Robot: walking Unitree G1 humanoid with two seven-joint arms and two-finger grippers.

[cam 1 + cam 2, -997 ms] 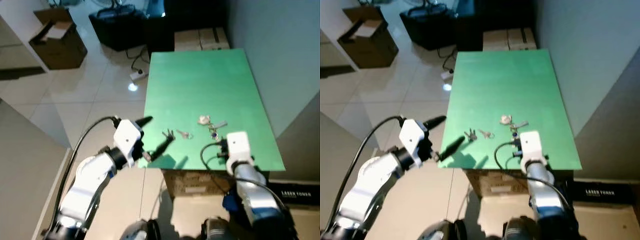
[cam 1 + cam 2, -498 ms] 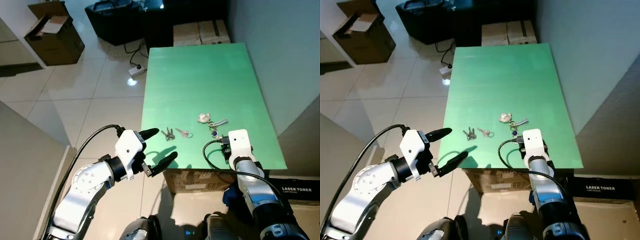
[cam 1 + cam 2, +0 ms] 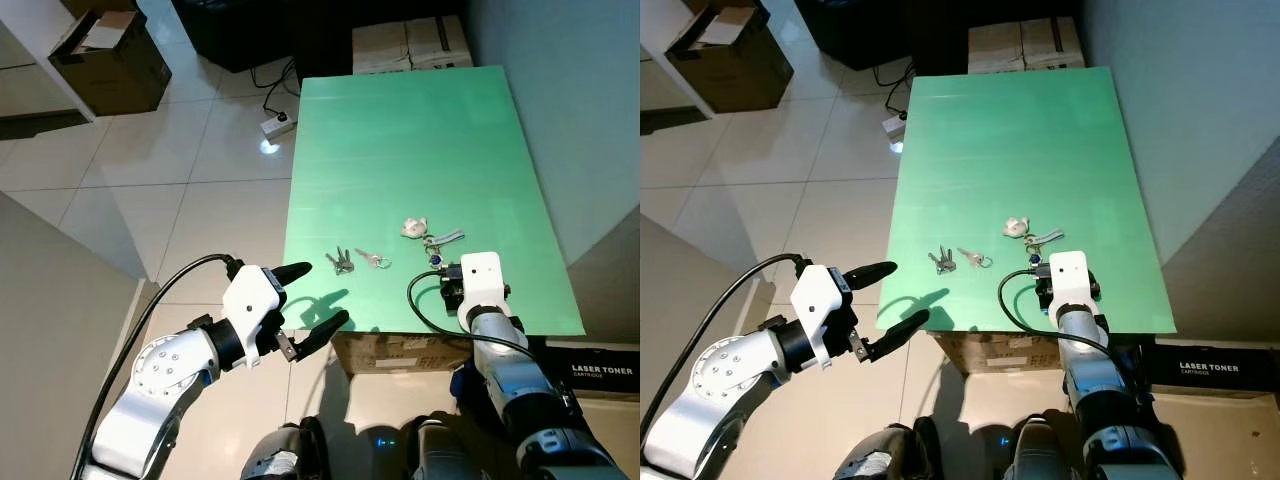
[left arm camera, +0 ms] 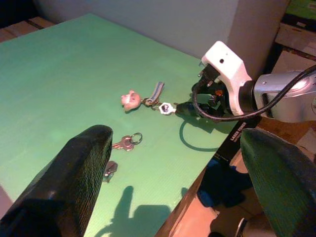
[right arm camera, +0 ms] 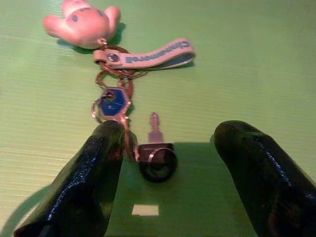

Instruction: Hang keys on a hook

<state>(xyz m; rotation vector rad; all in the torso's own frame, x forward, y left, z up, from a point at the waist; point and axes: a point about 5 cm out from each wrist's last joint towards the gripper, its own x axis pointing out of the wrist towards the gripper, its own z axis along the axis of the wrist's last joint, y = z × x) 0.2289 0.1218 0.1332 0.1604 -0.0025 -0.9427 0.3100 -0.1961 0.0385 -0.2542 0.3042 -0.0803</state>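
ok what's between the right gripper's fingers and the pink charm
In the right wrist view, the right gripper is open over a black-headed key. Between it and the pink charm lie a blue tag, rings and a strap on the green table.

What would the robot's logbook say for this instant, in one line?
right gripper: open, over black-headed key of pink-charm keychain | left gripper: open, off green table edge | loose keys: untouched

Left arm bent, forearm reaching toward the near-left corner of the green table (image 3: 420, 130); left gripper (image 3: 305, 297) held off that corner, its 2 black fingers spread wide. Right arm extended forward over the table's near edge, white wrist housing above the surface. Right gripper (image 5: 168, 197) low over the table near that edge, its 2 fingers (image 5: 89, 187) parted.
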